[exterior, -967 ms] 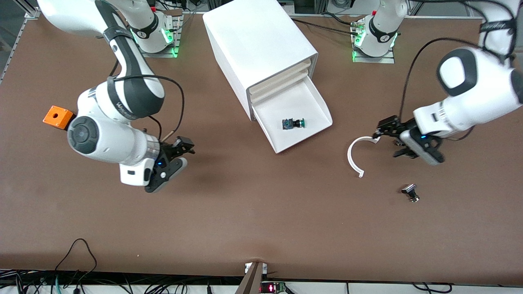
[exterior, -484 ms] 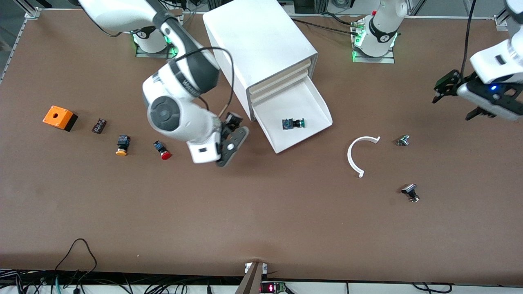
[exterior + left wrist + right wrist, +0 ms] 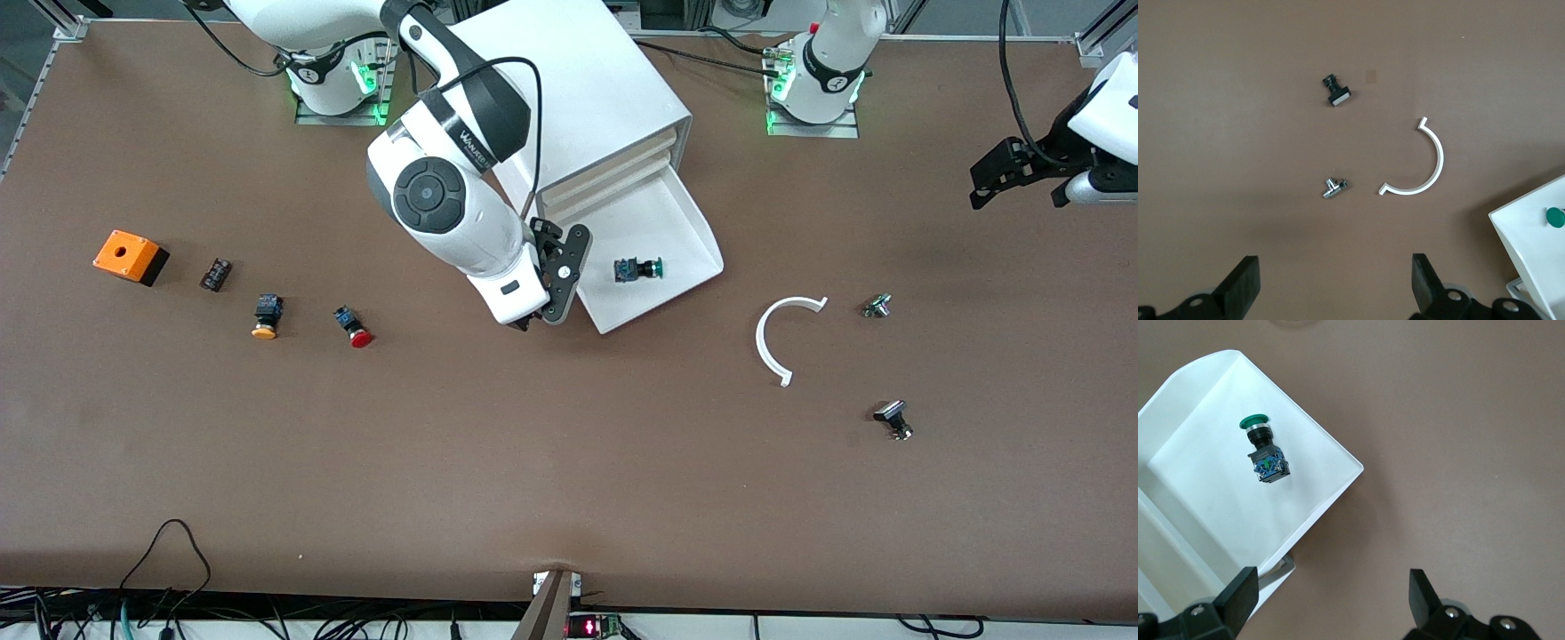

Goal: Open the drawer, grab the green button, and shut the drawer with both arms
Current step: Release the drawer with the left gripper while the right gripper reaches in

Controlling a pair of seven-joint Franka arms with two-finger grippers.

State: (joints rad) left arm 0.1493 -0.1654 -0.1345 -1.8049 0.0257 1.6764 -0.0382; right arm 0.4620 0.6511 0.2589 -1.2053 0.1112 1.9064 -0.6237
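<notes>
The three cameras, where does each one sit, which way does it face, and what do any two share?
Front view: high across the table, facing the arm bases; shows both arms, right claw beside the open drawer.
Left wrist view: on the left wrist, looking down at the white arc; own open fingertips show.
Right wrist view: on the right wrist, looking down into the drawer; own open fingertips show.
Shared: all three show the green button.

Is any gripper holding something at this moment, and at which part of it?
Nothing is held. The right gripper is open over the pulled-out drawer; the button lies in it untouched. The left gripper is open and empty.
</notes>
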